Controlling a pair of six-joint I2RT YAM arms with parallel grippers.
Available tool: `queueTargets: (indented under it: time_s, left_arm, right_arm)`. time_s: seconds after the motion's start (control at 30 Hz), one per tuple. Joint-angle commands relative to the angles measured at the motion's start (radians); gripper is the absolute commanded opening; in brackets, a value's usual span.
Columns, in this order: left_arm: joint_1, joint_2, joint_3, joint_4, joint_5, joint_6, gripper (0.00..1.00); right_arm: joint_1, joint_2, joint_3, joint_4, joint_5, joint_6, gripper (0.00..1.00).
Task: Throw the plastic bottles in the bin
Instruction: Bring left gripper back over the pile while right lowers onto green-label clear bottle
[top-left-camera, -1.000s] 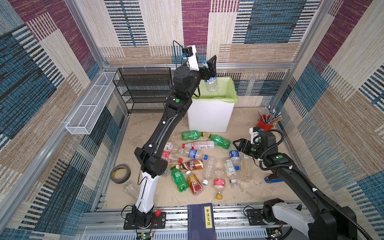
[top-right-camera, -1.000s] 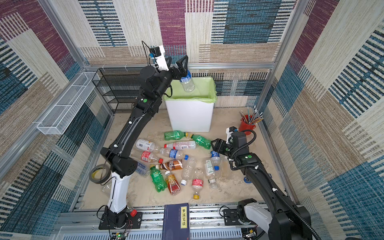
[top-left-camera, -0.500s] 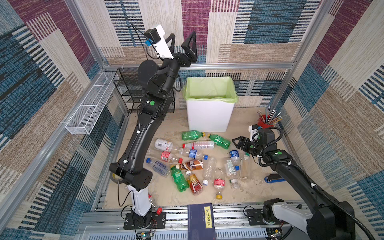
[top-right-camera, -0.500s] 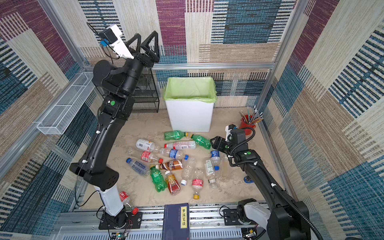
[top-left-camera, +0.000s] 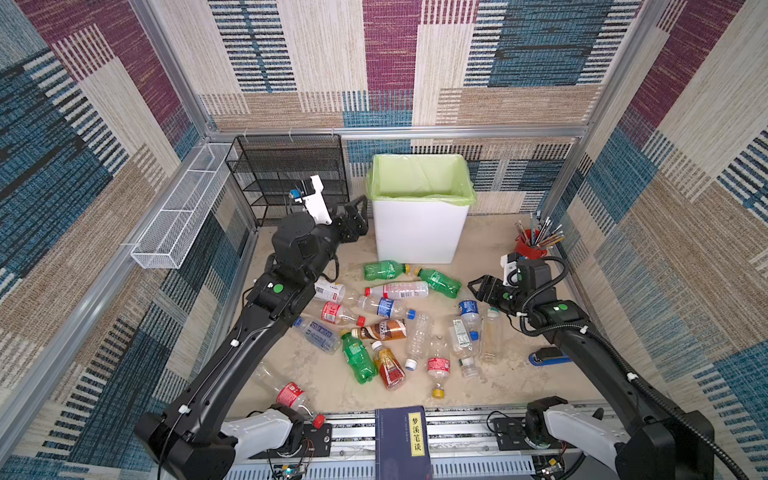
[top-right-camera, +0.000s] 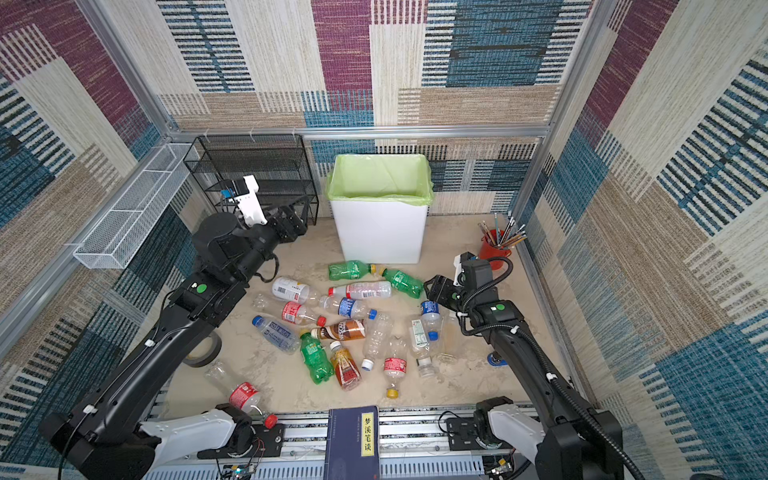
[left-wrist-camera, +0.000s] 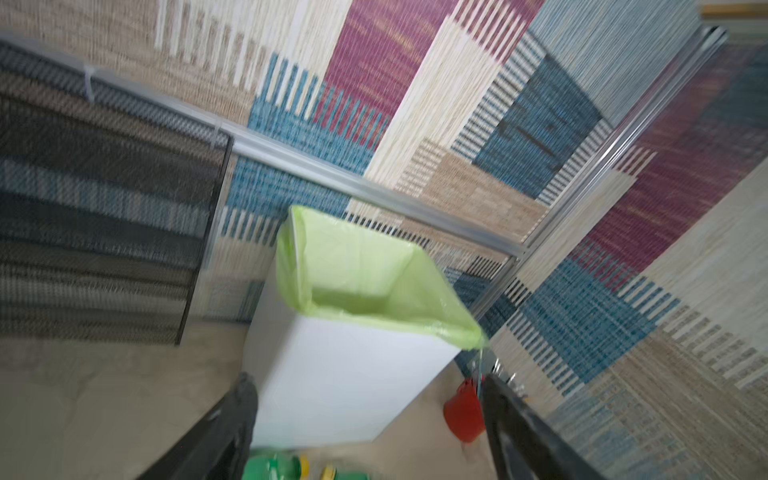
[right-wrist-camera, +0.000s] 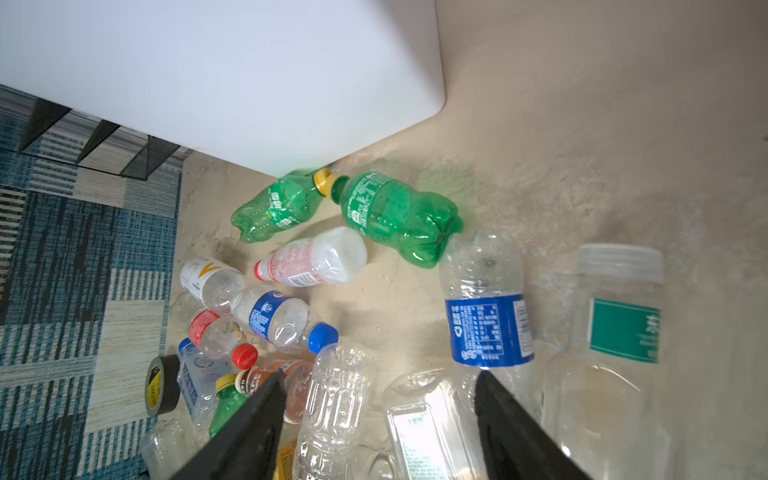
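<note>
One white bin stands far centre, a green bag over its rim. Scattered plastic bottles lie on the floor just nearer. The left gripper, jaws apart and empty, hangs left of the bin; the right gripper, jaws apart, hangs over the rightmost bottles.

About eighteen plastic bottles are counted on the floor, three green bottles among them, one bin, one red cup of pencils, one black mesh rack, one white wire basket, one tape roll, one dark blue book, two robot arms.
</note>
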Motion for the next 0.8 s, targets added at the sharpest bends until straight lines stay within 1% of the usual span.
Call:
queueTargets:
  time_s: [0.0,0.03,0.1,0.17,0.23,0.37,0.43,0.57,0.67,0.77]
  left_arm:
    - [0.001,-0.094,-0.118,-0.161,-0.059,-0.145,0.83]
    - [0.001,-0.125,-0.154,-0.183,-0.061,-0.173,0.82]
    - [0.001,-0.175,-0.208,-0.242,-0.068,-0.231,0.81]
    - [0.001,-0.205,-0.241,-0.293,-0.064,-0.267,0.80]
    - [0.001,-0.217,-0.253,-0.338,-0.061,-0.291,0.79]
    - [0.001,-0.213,-0.253,-0.405,-0.038,-0.321,0.78]
    - [0.001,-0.208,-0.255,-0.422,-0.019,-0.332,0.78]
    - [0.001,-0.194,-0.267,-0.468,0.013,-0.375,0.76]
    - [0.001,-0.176,-0.271,-0.468,0.041,-0.388,0.76]
    - [0.001,-0.151,-0.265,-0.458,0.069,-0.385,0.75]
  right_arm:
    - [0.002,-0.030,-0.026,-0.046,0.030,-0.009,0.72]
    - [0.002,-0.039,-0.038,-0.049,0.022,-0.010,0.72]
    - [0.002,-0.053,-0.055,-0.078,0.033,0.031,0.71]
    - [0.002,-0.054,-0.058,-0.143,0.088,0.093,0.70]
    - [0.002,-0.053,-0.054,-0.195,0.135,0.119,0.69]
    - [0.002,-0.055,-0.041,-0.267,0.218,0.135,0.68]
    - [0.002,-0.045,-0.035,-0.290,0.238,0.136,0.68]
    - [0.002,-0.006,-0.033,-0.326,0.224,0.134,0.71]
    - [0.002,0.035,-0.025,-0.342,0.214,0.115,0.75]
    - [0.002,0.071,-0.019,-0.346,0.213,0.092,0.76]
